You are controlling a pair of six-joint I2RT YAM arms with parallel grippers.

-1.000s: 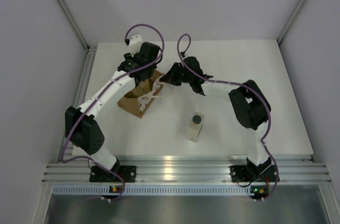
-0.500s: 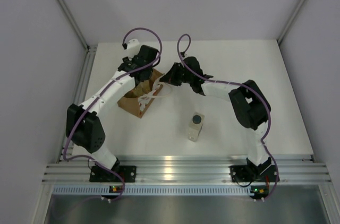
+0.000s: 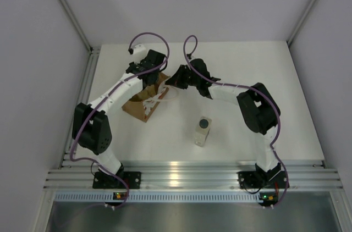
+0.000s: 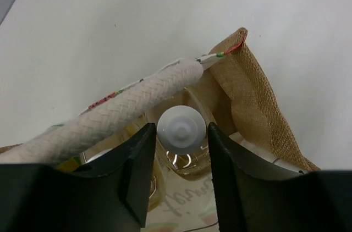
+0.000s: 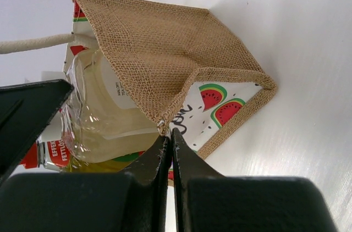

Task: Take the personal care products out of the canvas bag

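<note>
The canvas bag [image 3: 142, 104] stands at the table's back left, a tan burlap tote with watermelon prints [image 5: 165, 61] and a white rope handle [image 4: 132, 105]. My left gripper [image 4: 180, 128] reaches down into its mouth. The jaws stand open, close on either side of the white cap [image 4: 181, 127] of an amber bottle, with thin gaps showing. My right gripper [image 5: 169, 136] is shut on the bag's rim at a corner. Inside the bag I see a pale yellow bottle [image 5: 104, 116] and a red-capped one [image 5: 44, 155]. A clear squarish bottle with a dark cap [image 3: 202, 131] stands out on the table.
Both arms meet over the bag [image 3: 159, 81] at the back of the white table [image 3: 264, 78]. Grey walls close in left, right and behind. An aluminium rail [image 3: 187, 174] runs along the near edge by the arm bases.
My left jaws have narrowed around the white cap, and the left arm's elbow has shifted slightly. The right arm, the bag and the clear bottle have stayed put.
</note>
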